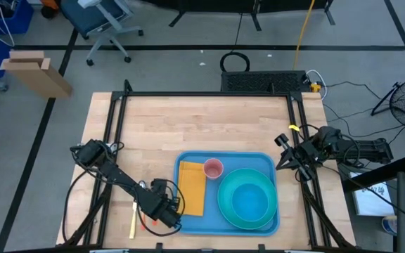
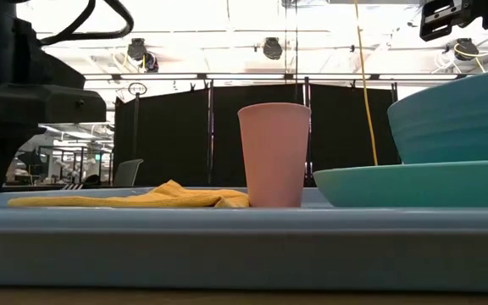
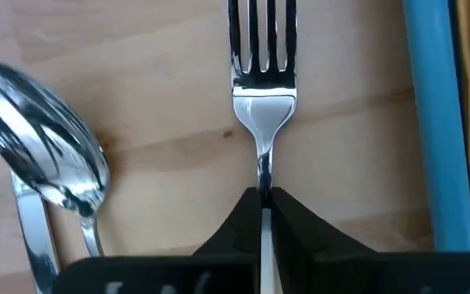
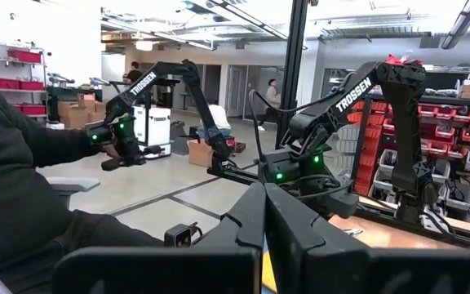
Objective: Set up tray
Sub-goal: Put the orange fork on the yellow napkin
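The light-blue tray (image 1: 259, 160) lies at the table's near edge. On it are a yellow napkin (image 1: 192, 188), a pink cup (image 1: 212, 169) standing upright, and a teal plate (image 2: 413, 182) bearing a teal bowl (image 2: 460, 119). Just left of the tray's rim (image 3: 437, 122), a steel fork (image 3: 263, 90) lies flat on the wood, tines away from my left gripper (image 3: 264, 196), which is shut on it. A steel spoon (image 3: 51, 167) lies beside the fork. My right gripper (image 4: 264, 200) is shut, holds nothing, and is parked high over the table's right part. My left gripper pinches the fork's handle (image 3: 263, 175) between its two fingers, just behind the head. The fingers come steeply from above, one on each narrow side of the handle. The fork lies flat on the table.
A yellow-handled utensil (image 1: 132, 219) lies on the wood left of my left arm. Black frame rails (image 1: 114, 119) run along the table's left, right and far sides. Bare wood (image 1: 202, 123) stretches beyond the tray. A person sits in the room behind, in the right wrist view.
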Robot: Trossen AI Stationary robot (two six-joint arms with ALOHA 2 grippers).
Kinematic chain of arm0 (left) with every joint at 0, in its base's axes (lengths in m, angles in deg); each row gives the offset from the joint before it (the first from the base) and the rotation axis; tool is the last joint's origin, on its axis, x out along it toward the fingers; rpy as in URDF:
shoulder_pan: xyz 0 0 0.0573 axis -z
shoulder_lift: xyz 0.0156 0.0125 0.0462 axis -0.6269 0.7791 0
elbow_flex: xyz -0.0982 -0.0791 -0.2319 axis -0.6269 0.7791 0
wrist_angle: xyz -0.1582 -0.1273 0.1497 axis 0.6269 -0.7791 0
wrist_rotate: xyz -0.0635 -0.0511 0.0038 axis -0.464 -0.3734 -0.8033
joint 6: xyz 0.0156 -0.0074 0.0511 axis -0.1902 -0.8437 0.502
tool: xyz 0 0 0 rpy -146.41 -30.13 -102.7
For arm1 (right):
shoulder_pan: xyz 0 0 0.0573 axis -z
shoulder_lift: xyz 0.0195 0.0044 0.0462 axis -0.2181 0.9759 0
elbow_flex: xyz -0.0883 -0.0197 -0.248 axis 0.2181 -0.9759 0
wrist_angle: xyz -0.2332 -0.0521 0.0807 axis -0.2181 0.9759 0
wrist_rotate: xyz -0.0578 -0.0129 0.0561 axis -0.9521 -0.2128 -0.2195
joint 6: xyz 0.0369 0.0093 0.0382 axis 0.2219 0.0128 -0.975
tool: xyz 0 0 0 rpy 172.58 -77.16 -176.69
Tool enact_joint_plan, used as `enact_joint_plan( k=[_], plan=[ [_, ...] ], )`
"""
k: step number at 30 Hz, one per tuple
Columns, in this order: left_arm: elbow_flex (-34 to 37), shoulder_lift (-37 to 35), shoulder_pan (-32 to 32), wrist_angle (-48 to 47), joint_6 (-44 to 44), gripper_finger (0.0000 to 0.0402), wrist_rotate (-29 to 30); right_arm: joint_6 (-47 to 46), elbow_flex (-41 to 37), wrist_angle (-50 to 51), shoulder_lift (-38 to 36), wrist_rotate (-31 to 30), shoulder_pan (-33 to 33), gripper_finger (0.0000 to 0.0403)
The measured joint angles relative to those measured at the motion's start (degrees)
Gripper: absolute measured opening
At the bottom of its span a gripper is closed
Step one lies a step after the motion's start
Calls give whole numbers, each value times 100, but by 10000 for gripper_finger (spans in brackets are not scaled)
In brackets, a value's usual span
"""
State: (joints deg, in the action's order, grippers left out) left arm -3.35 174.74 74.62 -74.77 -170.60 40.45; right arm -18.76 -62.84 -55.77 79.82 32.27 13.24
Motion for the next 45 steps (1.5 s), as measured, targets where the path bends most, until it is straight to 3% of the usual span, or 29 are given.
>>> enact_joint_plan(
  k=[13, 22, 26, 33, 45],
  plan=[
    [-192, -1046, -62, -313, 275, 12, 1163, 0, 0, 0, 2, 0, 0, 0],
    [-1290, -852, -939, 752, 2379, 11, 1389, 10, 0, 0, 2, 0, 0, 0],
    [-1486, -591, -1234, 834, 2850, 9, 1446, 0, 0, 22, 4, 2, 0, 0],
    [-1451, -232, -1365, 384, 2433, 13, 1260, 13, 0, 177, 35, 24, 0, 0],
    [-1456, 255, -1462, 1140, 2317, 16, 1152, 144, 0, 164, 50, -4, 0, 0]
  ],
)
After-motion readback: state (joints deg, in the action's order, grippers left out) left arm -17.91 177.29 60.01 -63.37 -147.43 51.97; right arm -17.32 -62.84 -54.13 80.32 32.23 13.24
